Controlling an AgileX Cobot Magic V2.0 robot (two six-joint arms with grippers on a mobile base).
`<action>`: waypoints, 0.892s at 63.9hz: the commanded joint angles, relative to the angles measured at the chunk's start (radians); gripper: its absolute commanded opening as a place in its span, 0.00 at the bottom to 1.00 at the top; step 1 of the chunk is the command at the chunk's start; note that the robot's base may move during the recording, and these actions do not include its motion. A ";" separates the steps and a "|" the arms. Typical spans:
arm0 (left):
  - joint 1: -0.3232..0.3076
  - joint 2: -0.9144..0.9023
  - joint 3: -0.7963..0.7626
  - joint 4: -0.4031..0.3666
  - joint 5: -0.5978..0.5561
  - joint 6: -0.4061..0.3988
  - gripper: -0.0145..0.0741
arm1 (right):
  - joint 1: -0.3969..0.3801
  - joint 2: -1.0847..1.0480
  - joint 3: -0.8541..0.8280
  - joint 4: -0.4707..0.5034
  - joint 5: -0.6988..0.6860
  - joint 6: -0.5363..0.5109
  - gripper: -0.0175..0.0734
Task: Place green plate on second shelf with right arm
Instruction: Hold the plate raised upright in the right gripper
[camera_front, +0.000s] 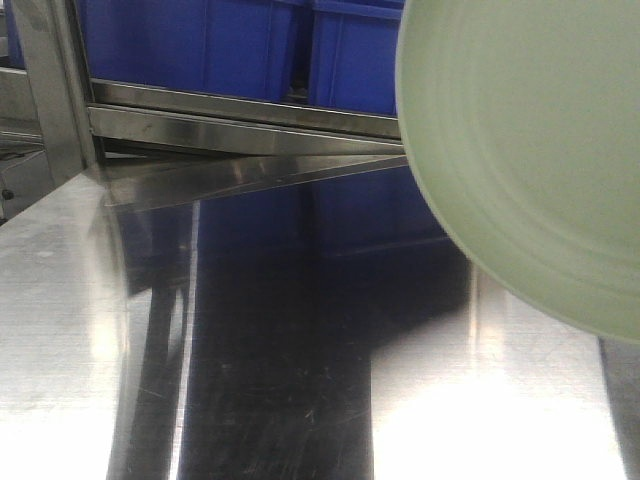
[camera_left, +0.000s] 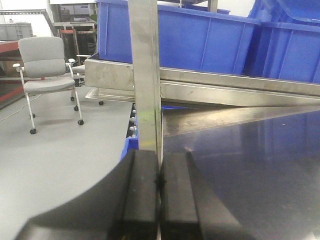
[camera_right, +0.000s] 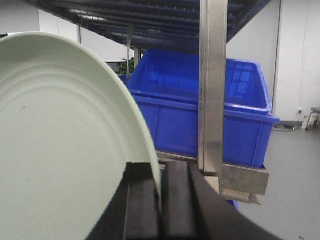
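The pale green plate (camera_front: 530, 150) fills the upper right of the front view, held up on edge above the shiny steel shelf surface (camera_front: 250, 360). In the right wrist view the plate (camera_right: 60, 150) stands upright at the left, and my right gripper (camera_right: 160, 197) is shut on its rim, one black finger on each side. My left gripper (camera_left: 159, 182) is shut and empty, its fingers pressed together, low beside a steel upright post (camera_left: 146, 75). Neither gripper shows in the front view.
Blue plastic bins (camera_front: 240, 40) sit on a steel shelf behind and above the surface; they also show in the left wrist view (camera_left: 200, 35) and the right wrist view (camera_right: 200, 110). A steel upright post (camera_right: 212, 85) stands right of the plate. A grey office chair (camera_left: 47, 70) stands on the floor at left.
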 joint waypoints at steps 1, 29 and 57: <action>-0.003 -0.016 0.040 0.000 -0.080 -0.002 0.31 | -0.007 0.009 -0.024 0.003 -0.125 0.000 0.25; -0.003 -0.016 0.040 0.000 -0.080 -0.002 0.31 | -0.007 -0.035 -0.024 0.248 -0.153 -0.169 0.25; -0.003 -0.016 0.040 0.000 -0.080 -0.002 0.31 | -0.007 -0.035 -0.024 0.266 -0.156 -0.269 0.25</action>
